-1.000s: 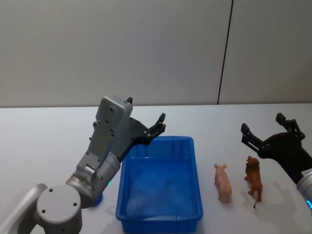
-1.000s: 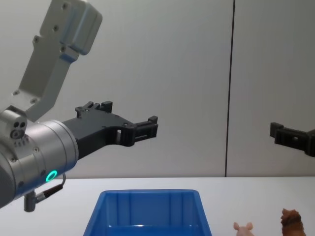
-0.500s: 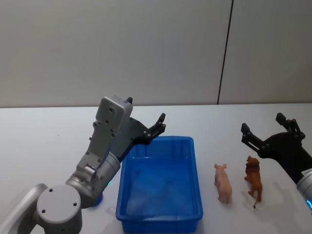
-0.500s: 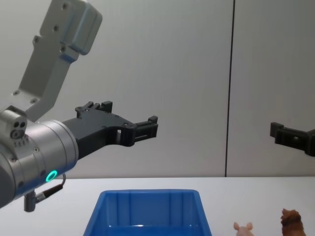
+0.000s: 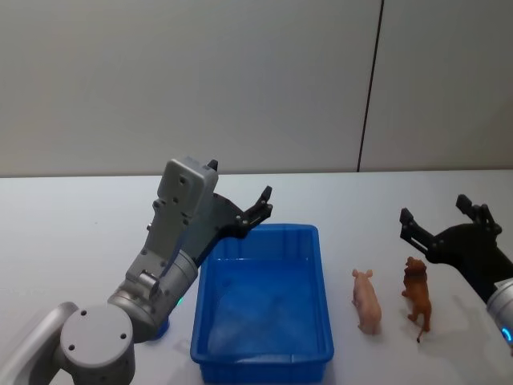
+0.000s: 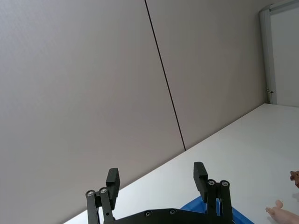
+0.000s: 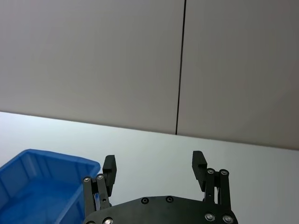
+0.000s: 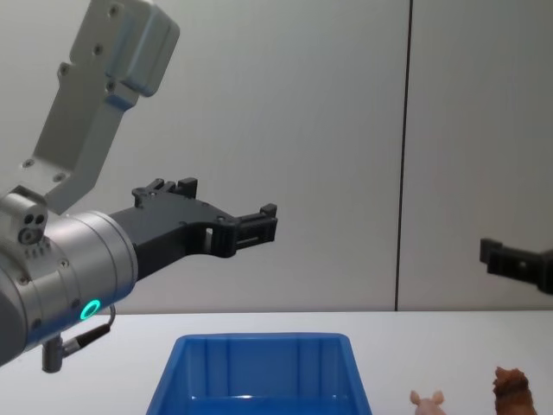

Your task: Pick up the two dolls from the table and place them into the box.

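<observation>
The right gripper [image 5: 437, 212] hangs with its fingers spread wide and nothing between them. It sits in the air at about 1 o'clock from the reddish-brown doll [image 5: 418, 301] in the head view. The open jaws and the spot above the toys suggest it is lining up for a first pick, most likely of this nearer doll.

The pale pink doll [image 5: 368, 301] stands just beside the brown one, at its 9 o'clock, with a gap between them. Both rest upright on the table [image 5: 80, 241], at 3 o'clock from the box [image 5: 258, 229] and close to its right wall. The box holds no doll.

The left gripper [image 5: 263, 204] is also parted and empty, held high over the box's far left corner at about 11 o'clock. It looks parked there, clear of the drop zone.

Compared with half a second earlier, the right gripper has sunk a little and drawn slightly toward the robot; the chest view shows it lower against the wall. The left arm, the box and both dolls have not moved.
</observation>
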